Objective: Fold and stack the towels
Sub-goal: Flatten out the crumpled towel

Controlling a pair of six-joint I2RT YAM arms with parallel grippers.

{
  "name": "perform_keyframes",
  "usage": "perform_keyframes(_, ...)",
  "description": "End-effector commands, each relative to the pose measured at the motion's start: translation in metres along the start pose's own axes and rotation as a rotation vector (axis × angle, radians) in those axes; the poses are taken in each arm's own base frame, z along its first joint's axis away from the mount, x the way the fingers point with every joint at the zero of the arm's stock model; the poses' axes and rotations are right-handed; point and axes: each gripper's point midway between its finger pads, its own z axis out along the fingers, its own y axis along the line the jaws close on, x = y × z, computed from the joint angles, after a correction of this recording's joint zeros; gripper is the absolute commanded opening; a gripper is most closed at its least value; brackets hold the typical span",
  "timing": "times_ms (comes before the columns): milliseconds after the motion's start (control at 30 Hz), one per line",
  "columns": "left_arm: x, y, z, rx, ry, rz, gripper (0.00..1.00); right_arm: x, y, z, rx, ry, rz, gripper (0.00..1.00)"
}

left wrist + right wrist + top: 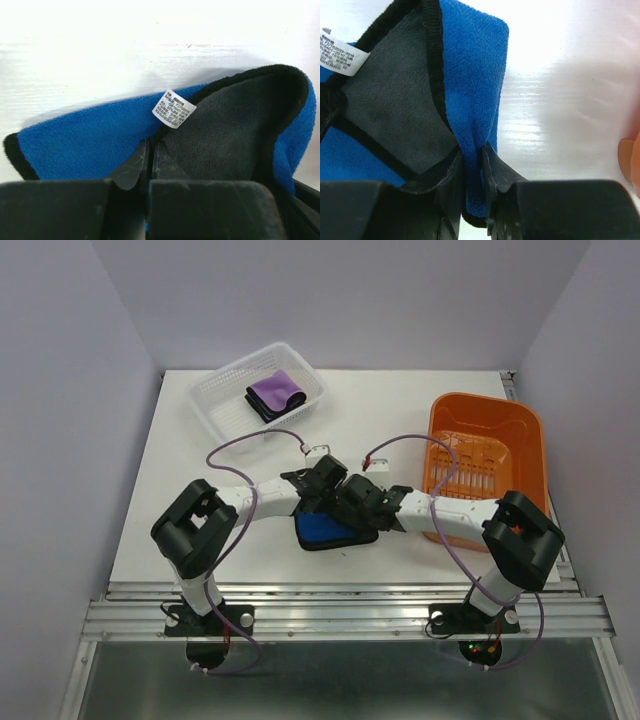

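A bright blue towel (325, 530) with black edging and a grey inner face lies at the table's near middle. My left gripper (322, 502) is shut on one edge of it; in the left wrist view the blue towel (95, 140) with its white label (173, 108) sits at the fingertips. My right gripper (352, 508) is part open around a fold of the blue towel (475, 95). A folded purple towel (275, 392) lies in the white mesh basket (225, 400). The yellow towel is out of view.
An orange plastic basket (525, 435) stands at the right of the table, close to my right arm. The white mesh basket stands at the back left. Walls close in the table on three sides.
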Motion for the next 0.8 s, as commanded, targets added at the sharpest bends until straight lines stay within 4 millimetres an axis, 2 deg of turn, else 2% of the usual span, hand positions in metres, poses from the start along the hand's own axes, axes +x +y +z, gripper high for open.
perform_keyframes(0,-0.041,-0.007,-0.025,-0.017,-0.137,0.011,0.00,-0.022,-0.005,-0.014,0.000,-0.072,0.013,0.25)
perform_keyframes(33,-0.049,-0.007,-0.032,-0.024,-0.159,0.013,0.00,-0.033,-0.003,-0.021,-0.009,-0.096,0.019,0.24)
perform_keyframes(67,-0.057,-0.007,-0.040,-0.026,-0.183,0.014,0.00,-0.036,-0.006,-0.025,0.001,-0.099,0.011,0.24)
perform_keyframes(100,-0.072,-0.007,-0.055,-0.025,-0.236,0.015,0.00,-0.044,-0.009,-0.029,0.010,-0.125,0.014,0.24)
perform_keyframes(167,-0.087,-0.008,-0.074,-0.020,-0.288,0.015,0.00,-0.060,-0.010,-0.043,-0.004,-0.166,0.019,0.23)
perform_keyframes(200,-0.100,-0.006,-0.092,-0.015,-0.336,0.012,0.00,-0.072,-0.012,-0.052,0.002,-0.202,0.026,0.23)
perform_keyframes(267,-0.114,-0.004,-0.113,-0.009,-0.389,0.000,0.00,-0.093,-0.015,-0.071,-0.023,-0.264,0.026,0.21)
perform_keyframes(300,-0.126,-0.001,-0.132,-0.002,-0.440,-0.019,0.00,-0.104,-0.012,-0.082,-0.050,-0.291,0.033,0.21)
perform_keyframes(367,-0.135,0.004,-0.156,0.005,-0.483,-0.033,0.00,-0.121,-0.011,-0.103,-0.103,-0.334,0.013,0.19)
perform_keyframes(400,-0.144,0.007,-0.180,0.036,-0.529,-0.059,0.00,-0.136,-0.007,-0.126,-0.181,-0.376,0.035,0.19)
perform_keyframes(433,-0.149,0.007,-0.193,0.061,-0.555,-0.072,0.00,-0.143,-0.005,-0.138,-0.227,-0.396,0.030,0.18)
perform_keyframes(467,-0.150,0.010,-0.204,0.084,-0.571,-0.071,0.00,-0.148,-0.003,-0.150,-0.270,-0.417,-0.011,0.18)
perform_keyframes(500,-0.154,0.010,-0.232,0.157,-0.608,-0.094,0.00,-0.155,0.000,-0.175,-0.364,-0.447,0.001,0.17)
perform_keyframes(567,-0.154,0.011,-0.256,0.233,-0.644,-0.111,0.00,-0.163,0.004,-0.205,-0.475,-0.484,-0.050,0.17)
perform_keyframes(600,-0.152,0.008,-0.284,0.340,-0.658,-0.126,0.00,-0.161,0.011,-0.227,-0.581,-0.487,-0.068,0.17)
perform_keyframes(633,-0.147,0.003,-0.299,0.418,-0.658,-0.124,0.00,-0.162,0.014,-0.241,-0.638,-0.495,-0.077,0.17)
perform_keyframes(667,-0.139,0.000,-0.305,0.484,-0.649,-0.106,0.00,-0.163,0.017,-0.255,-0.696,-0.506,-0.102,0.17)
perform_keyframes(700,-0.132,-0.008,-0.335,0.629,-0.669,-0.087,0.00,-0.155,0.024,-0.272,-0.792,-0.484,-0.135,0.17)
perform_keyframes(733,-0.126,-0.008,-0.339,0.665,-0.662,-0.079,0.00,-0.154,0.026,-0.281,-0.830,-0.478,-0.142,0.17)
perform_keyframes(767,-0.120,-0.008,-0.354,0.725,-0.662,-0.071,0.00,-0.153,0.028,-0.292,-0.874,-0.475,-0.150,0.17)
